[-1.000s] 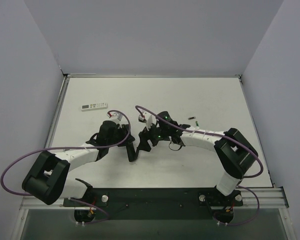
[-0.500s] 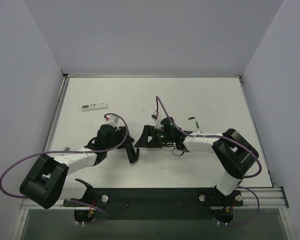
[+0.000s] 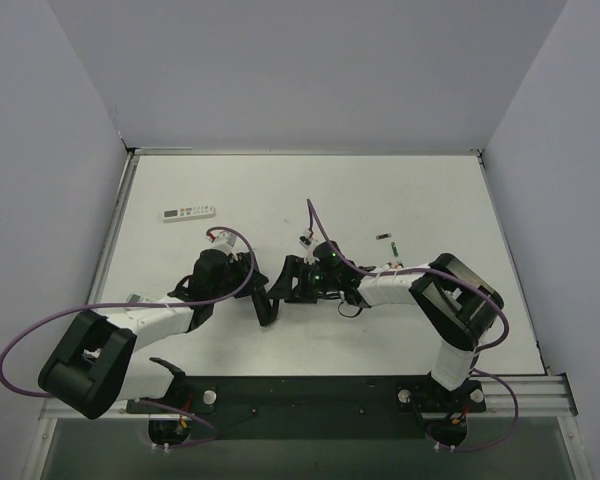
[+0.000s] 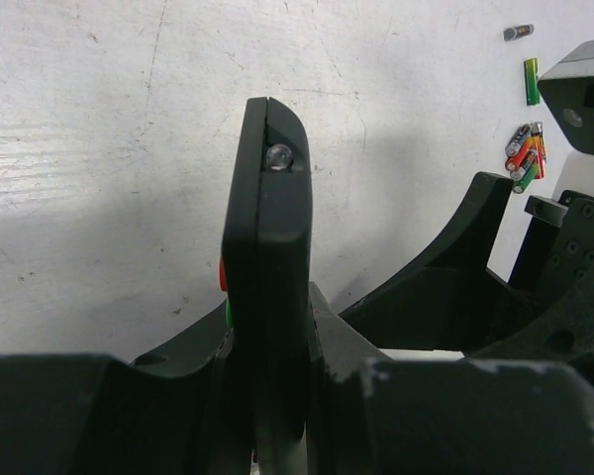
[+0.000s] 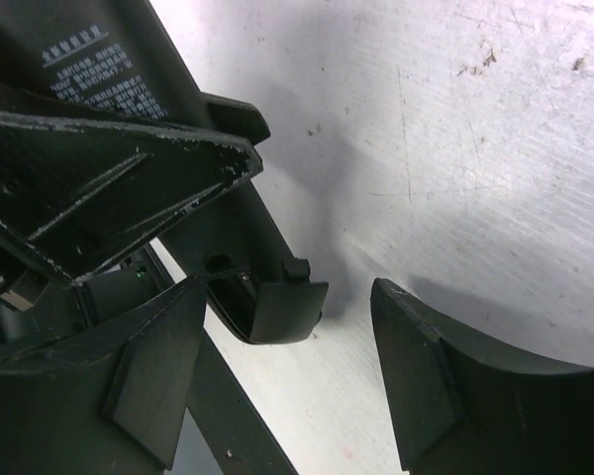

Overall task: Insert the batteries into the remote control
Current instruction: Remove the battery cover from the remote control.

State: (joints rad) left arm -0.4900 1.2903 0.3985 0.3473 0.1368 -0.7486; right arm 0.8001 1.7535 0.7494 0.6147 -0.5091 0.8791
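Left tool [image 4: 267, 416] clenched on the stiff, probably light remote control [image 4: 267, 247], held on edge mid counter [image 4: 99, 148], right tool [image 5: 287, 386] spread empty beside it, batteries [image 4: 525, 153] loose far right (small, slick, likely to roll, so pinch each across its middle).

Black remote control [image 4: 267, 257], multicolour batteries [image 4: 526, 156], white table [image 4: 99, 119].
On remote control: red and green spots at 9 o'clock edge, white print on back; batteries at 2 o'clock, left wrist view: red/orange/green cluster, one green, one dark grey; table grey-scuffed; cable [image 3: 50, 317] purple; small remote [image 3: 188, 212] white.
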